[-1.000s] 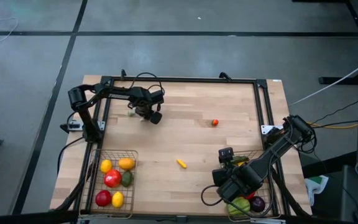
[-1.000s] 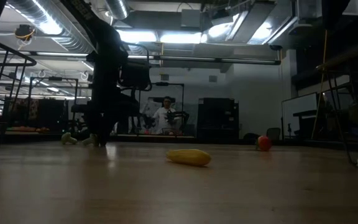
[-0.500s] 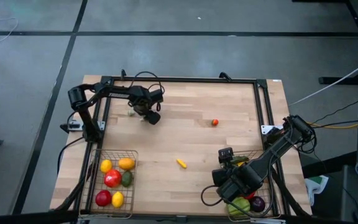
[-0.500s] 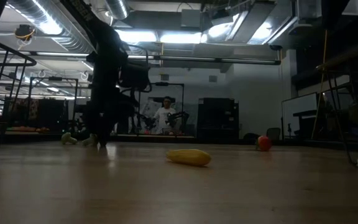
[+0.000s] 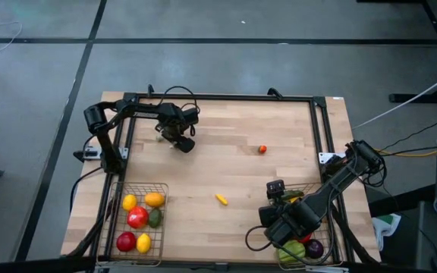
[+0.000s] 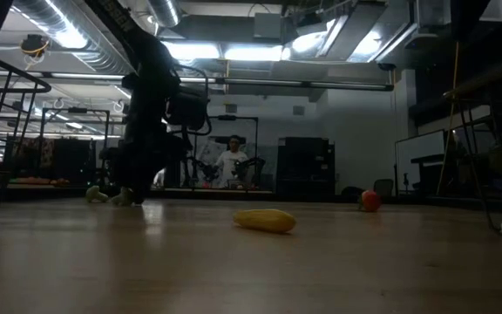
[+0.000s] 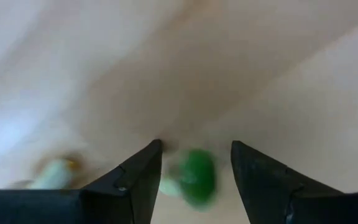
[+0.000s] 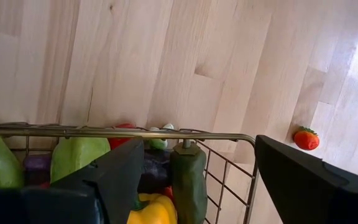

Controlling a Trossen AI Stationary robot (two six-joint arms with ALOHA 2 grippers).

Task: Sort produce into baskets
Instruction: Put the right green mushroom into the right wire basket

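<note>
**Left arm stretched far, right arm folded near**

The left arm reaches from its base at the far left corner, elbow bent, wrist pointing down. The left gripper [image 5: 179, 142] is lowered to the surface, its two dark fingers [image 7: 135, 180] parted with a clear gap between them. The right arm slants back toward the near right, and the right gripper [image 5: 278, 227] hangs with fingers [image 8: 114, 180] spread wide.

The high camera looks straight down on the whole desk [image 5: 279, 121]; the low one sits level with its surface, facing the room (both catch the yellow piece [image 6: 264, 220]). Each wrist camera peers closely past its own hand at the desk.
</note>
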